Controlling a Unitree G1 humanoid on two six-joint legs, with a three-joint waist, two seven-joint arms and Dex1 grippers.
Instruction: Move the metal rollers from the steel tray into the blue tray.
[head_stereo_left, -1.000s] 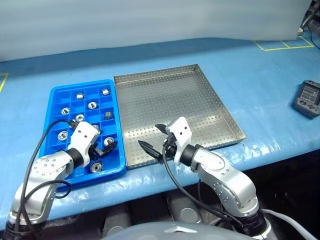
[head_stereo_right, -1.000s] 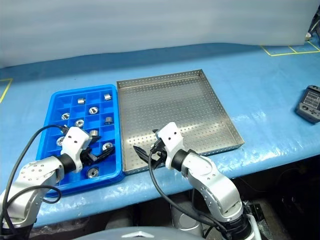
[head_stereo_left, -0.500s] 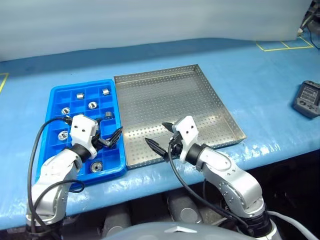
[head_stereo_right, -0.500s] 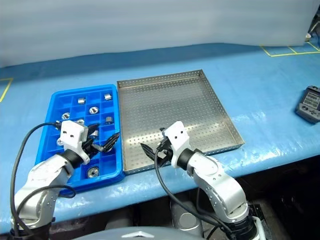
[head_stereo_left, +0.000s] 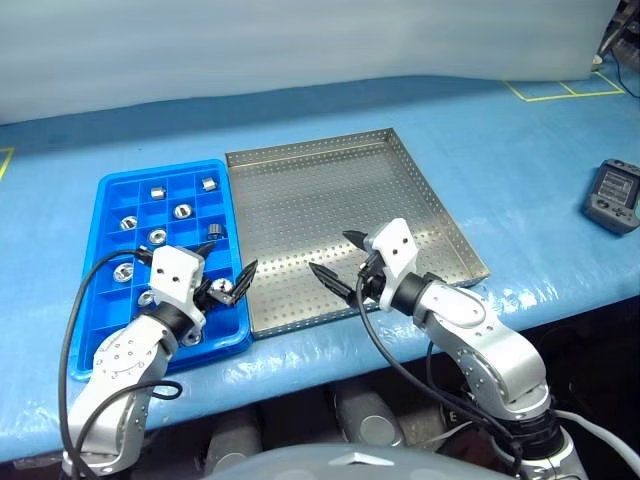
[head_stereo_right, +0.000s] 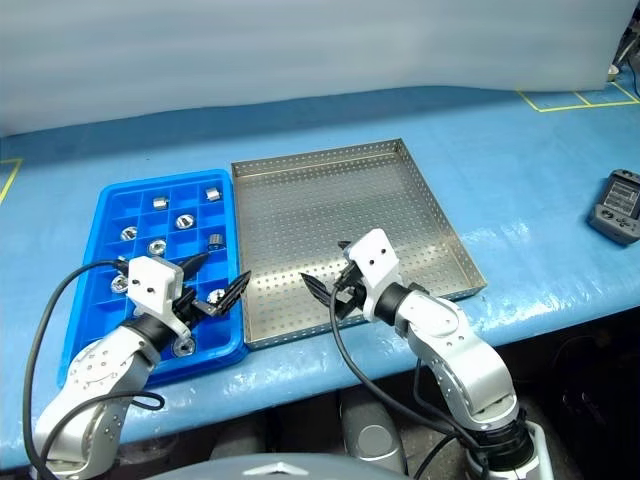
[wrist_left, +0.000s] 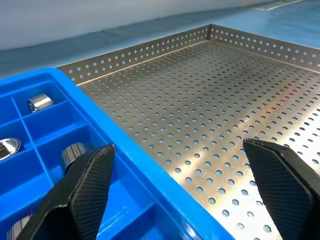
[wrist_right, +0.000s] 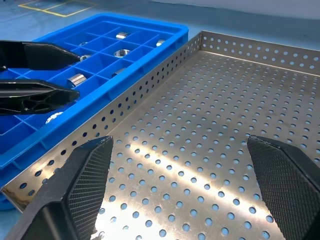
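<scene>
Rollers (head_stereo_left: 183, 210) are all lying in the blue tray (head_stereo_left: 108, 187), scattered through its small square pockets, while the steel tray (head_stereo_left: 400, 160) just beside it, at the blue tray's three o'clock, is showing a bare dotted floor with nothing shiny resting on it in either head view or wrist view. Judging from that, the moving step is looking finished, or very nearly so, and what is in hand is a pull-back with nothing carried.

The left gripper (head_stereo_left: 230, 284) is hovering over the right edge of the blue tray, at about three o'clock on that tray, with its fingers (wrist_left: 92, 185) spread wide and nothing between them. The right gripper (head_stereo_left: 340, 262) is hanging over the near part of the steel tray, around six o'clock on its floor, its two black fingers (wrist_right: 90, 180) likewise splayed apart and gripping nothing.

A dark handheld device (head_stereo_left: 615, 197) is sitting well apart on the blue table cover (head_stereo_left: 520, 150), at three o'clock from the steel tray.

The next move is probably calling for a check of the steel tray's corners for any piece left behind; if none turns up, both arms are only needing to draw clear of the trays without knocking the blue one.
</scene>
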